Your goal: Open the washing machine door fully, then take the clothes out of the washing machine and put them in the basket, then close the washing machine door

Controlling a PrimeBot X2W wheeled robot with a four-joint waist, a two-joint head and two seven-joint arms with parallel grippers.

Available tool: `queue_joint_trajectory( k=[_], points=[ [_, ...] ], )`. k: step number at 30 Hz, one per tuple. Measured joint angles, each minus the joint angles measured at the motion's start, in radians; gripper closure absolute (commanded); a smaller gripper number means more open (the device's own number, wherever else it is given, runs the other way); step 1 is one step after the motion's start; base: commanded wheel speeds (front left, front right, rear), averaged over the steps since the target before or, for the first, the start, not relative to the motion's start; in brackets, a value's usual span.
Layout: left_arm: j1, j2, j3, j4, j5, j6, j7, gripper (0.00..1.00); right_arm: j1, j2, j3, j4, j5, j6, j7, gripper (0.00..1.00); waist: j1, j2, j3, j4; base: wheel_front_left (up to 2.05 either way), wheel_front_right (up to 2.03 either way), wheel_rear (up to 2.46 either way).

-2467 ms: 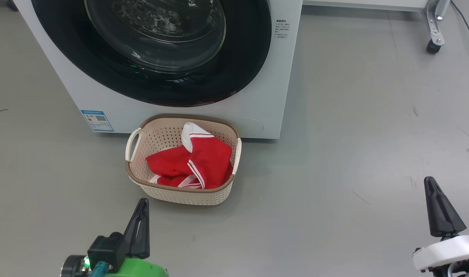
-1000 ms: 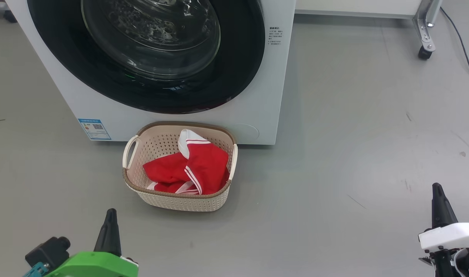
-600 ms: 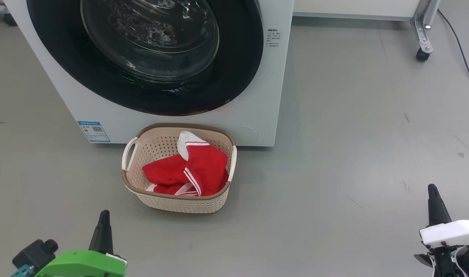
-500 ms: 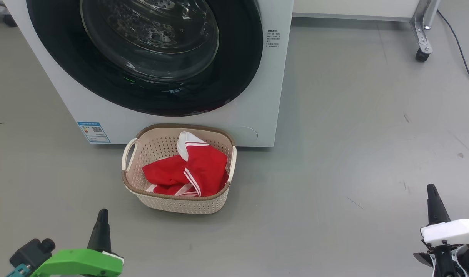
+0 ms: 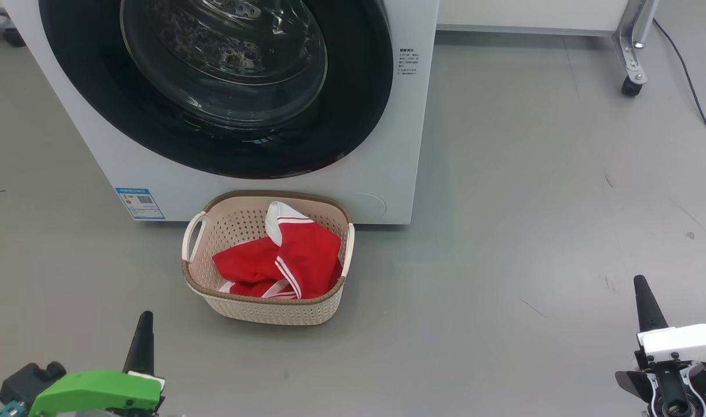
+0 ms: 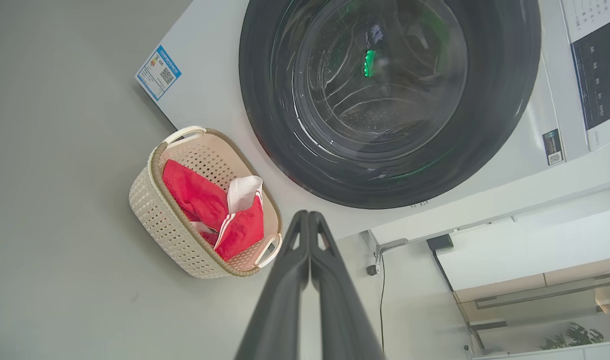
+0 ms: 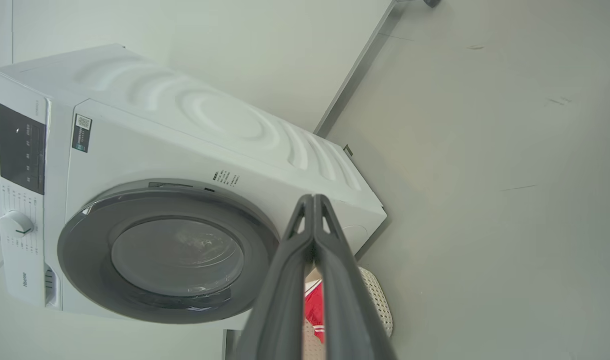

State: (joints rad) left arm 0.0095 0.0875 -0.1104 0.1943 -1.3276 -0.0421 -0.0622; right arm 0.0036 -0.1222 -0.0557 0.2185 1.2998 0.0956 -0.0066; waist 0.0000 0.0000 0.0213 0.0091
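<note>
The white washing machine [image 5: 98, 150] stands at the top, its round black door [image 5: 364, 116] shut flat against the front. The cream basket [image 5: 260, 310] sits on the floor right in front of it, holding the red clothes [image 5: 295, 260] with white stripes. My left gripper [image 5: 144, 318] is at the lower left, shut and empty, a short way in front of the basket. My right gripper [image 5: 640, 284] is at the lower right, shut and empty, far from the basket. In the left wrist view the door [image 6: 505, 100], basket [image 6: 154, 210] and clothes [image 6: 194, 195] lie beyond the shut gripper [image 6: 309, 216]. In the right wrist view the shut gripper [image 7: 312, 199] covers part of the basket [image 7: 377, 300].
Grey floor spreads around the washing machine. A metal frame leg with a caster [image 5: 629, 87] and a dark cable [image 5: 691, 87] are at the top right. A blue label [image 5: 138, 202] sits low on the machine's front.
The head view has tilted, so the machine and basket sit slightly lower in the picture. The left gripper has shifted slightly toward the bottom left corner, both grippers staying shut.
</note>
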Motion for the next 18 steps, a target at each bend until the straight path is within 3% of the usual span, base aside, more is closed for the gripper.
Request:
queue_joint_trajectory(
  k=[18],
  points=[
    [-0.027, 0.018, 0.042, 0.027, -0.225, -0.043, 0.045, 1.00, -0.037, 0.037, -0.028, 0.035, 0.199, 0.016, 0.055, 1.00, 0.0000, 0.0000, -0.011, -0.006, 0.00, 0.00, 0.00]
  ],
)
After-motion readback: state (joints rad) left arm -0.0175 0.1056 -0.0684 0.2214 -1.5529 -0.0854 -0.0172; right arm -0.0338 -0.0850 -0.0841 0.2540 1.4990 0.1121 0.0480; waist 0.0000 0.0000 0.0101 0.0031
